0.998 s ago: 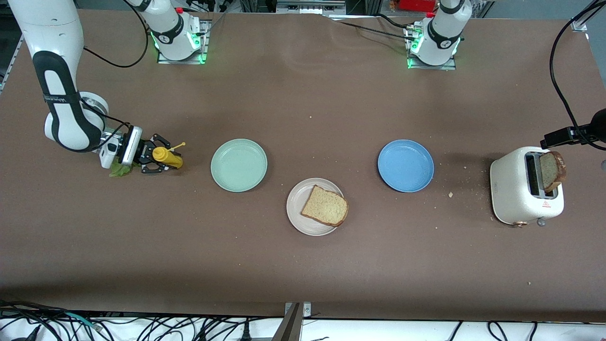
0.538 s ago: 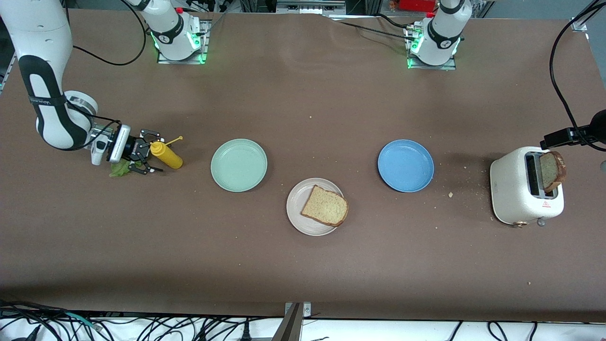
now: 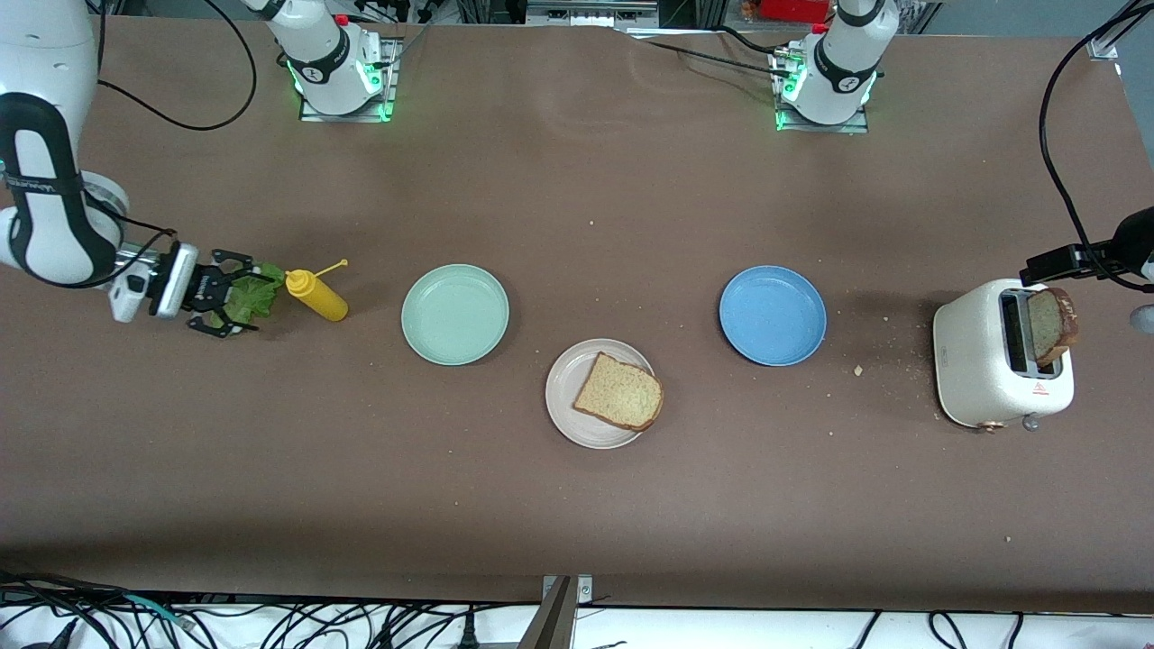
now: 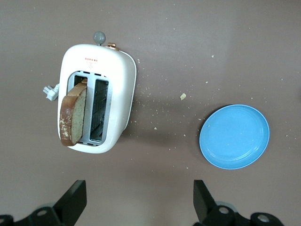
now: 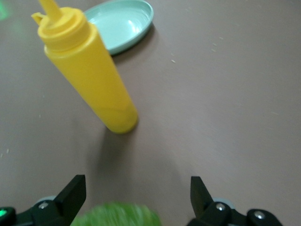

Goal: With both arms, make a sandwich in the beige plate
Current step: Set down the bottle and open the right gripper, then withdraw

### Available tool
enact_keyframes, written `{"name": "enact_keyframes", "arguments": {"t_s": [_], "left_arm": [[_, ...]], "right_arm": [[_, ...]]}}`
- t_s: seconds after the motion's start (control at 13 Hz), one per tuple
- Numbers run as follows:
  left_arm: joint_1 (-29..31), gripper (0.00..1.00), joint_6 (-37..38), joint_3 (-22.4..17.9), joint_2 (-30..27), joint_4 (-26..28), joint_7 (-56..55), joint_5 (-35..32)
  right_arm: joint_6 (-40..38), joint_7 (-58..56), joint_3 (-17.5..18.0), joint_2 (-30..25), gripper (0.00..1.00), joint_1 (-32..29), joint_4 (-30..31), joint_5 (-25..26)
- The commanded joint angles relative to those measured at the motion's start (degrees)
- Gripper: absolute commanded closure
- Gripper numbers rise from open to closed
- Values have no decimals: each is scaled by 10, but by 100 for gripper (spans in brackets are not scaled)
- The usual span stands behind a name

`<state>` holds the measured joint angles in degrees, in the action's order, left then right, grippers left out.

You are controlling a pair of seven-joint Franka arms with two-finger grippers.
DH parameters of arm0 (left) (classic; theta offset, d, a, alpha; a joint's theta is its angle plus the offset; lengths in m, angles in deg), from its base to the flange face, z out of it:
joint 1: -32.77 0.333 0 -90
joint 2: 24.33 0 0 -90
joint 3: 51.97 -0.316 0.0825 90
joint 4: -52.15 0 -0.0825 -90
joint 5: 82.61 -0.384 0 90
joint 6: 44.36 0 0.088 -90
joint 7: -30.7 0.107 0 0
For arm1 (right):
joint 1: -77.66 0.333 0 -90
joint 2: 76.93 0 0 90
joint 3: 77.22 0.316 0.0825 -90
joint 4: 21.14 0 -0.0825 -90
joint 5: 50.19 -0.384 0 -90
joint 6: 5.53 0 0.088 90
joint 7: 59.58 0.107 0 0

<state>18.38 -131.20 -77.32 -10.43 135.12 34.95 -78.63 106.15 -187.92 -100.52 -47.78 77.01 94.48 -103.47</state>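
Note:
The beige plate [image 3: 568,406] lies nearest the front camera, with one tan bread slice [image 3: 619,391] on it. A second bread slice [image 3: 1051,324] stands in the white toaster [image 3: 983,361], also seen in the left wrist view [image 4: 73,115]. A green lettuce leaf [image 3: 251,296] lies at the right arm's end of the table. My right gripper [image 3: 225,293] is open and low over the leaf's edge; the leaf [image 5: 115,215] shows between its jaws [image 5: 137,193]. My left gripper [image 3: 1068,261] is open and empty, high above the toaster [image 4: 117,94], its jaws wide apart [image 4: 139,197].
A yellow squeeze bottle [image 3: 317,296] stands beside the lettuce, just ahead of the right gripper [image 5: 89,80]. A mint green plate [image 3: 455,314] and a blue plate [image 3: 773,315] lie farther from the camera than the beige plate. Crumbs lie scattered between the blue plate and the toaster.
My right gripper has drawn back from the yellow bottle toward the right arm's end of the table, leaving the bottle standing. The lettuce now shows at its fingertips. The left arm has barely moved.

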Motion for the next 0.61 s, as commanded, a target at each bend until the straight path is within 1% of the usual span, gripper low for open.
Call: {"name": "enact_keyframes", "arguments": {"t_s": [0.0,0.15,0.31,0.46,0.54], "left_arm": [[-5,0,-5,0,-2,-2,5,-21],[-5,0,-4,1,-3,-1,5,-22],[-5,0,-4,7,-4,-2,5,-24],[-5,0,-8,7,-1,-4,0,-22],[-5,0,-22,7,0,-3,-2,-22]], "right_arm": [[-15,90,-11,-9,2,-1,-63,78],[-21,181,-17,-14,2,-1,-109,130],[-22,279,-19,-26,2,0,-137,168],[-22,392,-18,-48,2,4,-153,218],[-27,453,-17,-57,2,7,-160,236]]}}
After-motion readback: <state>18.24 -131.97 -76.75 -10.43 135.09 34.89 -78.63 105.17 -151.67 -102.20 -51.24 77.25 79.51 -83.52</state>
